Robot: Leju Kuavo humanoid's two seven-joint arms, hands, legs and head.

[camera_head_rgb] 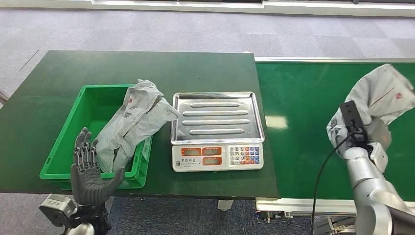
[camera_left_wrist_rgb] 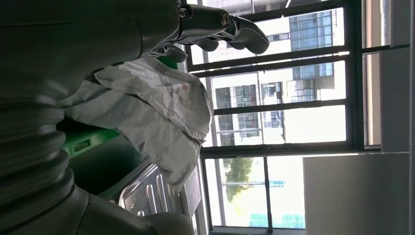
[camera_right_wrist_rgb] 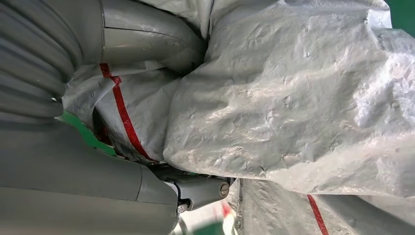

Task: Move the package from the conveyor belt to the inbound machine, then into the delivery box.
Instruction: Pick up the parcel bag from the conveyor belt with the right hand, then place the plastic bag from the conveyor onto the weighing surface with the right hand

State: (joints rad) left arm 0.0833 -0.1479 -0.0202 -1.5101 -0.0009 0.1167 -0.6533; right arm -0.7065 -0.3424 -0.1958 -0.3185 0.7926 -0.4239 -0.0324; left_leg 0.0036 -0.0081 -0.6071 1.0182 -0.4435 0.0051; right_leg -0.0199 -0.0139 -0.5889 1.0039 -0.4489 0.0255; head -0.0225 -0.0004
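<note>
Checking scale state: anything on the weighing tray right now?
No, the steel tray is bare; one grey package leans out of the green bin.

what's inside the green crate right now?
One crumpled grey plastic mailer bag lies in the green plastic crate, draped over its right wall. The floor beneath it is hidden.

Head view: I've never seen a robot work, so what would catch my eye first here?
Probably the crumpled grey package gripped in the right hand over the green conveyor belt. Next, a second grey package draped over the rim of the green box, with the left hand open beside it. Between them sits a scale with a bare steel tray.
</note>
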